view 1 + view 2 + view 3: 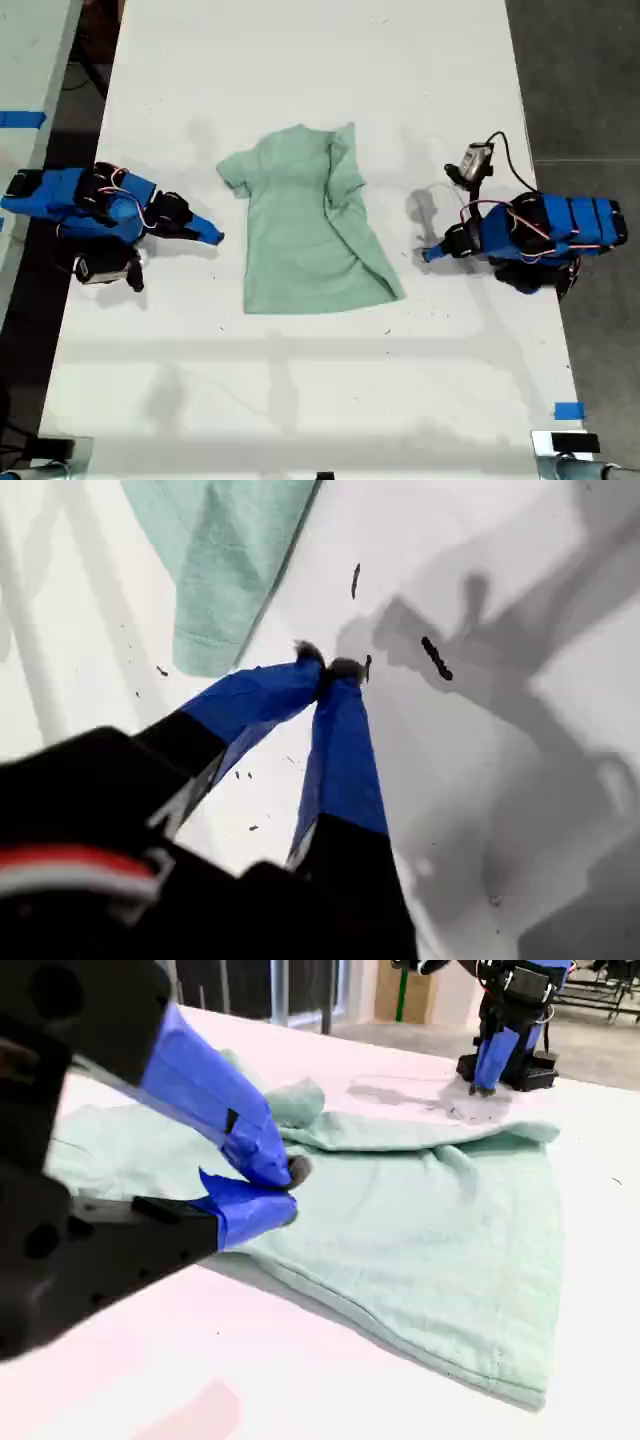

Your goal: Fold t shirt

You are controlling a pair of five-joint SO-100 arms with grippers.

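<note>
The pale mint-green t shirt lies flat in the middle of the white table, its side toward the exterior view's right folded over onto the body. My first gripper belongs to the arm at the exterior view's right. It is shut and empty on the table, just off the shirt's lower corner, with its tips together. My second gripper, on the arm at the exterior view's left, is shut with nothing in it. It sits beside the shirt's edge, below the sleeve.
The white table runs well beyond the shirt on all sides. A blue tape mark is near the lower corner at the exterior view's right. Another table stands at that view's left, dark floor at its right. Black specks dot the tabletop.
</note>
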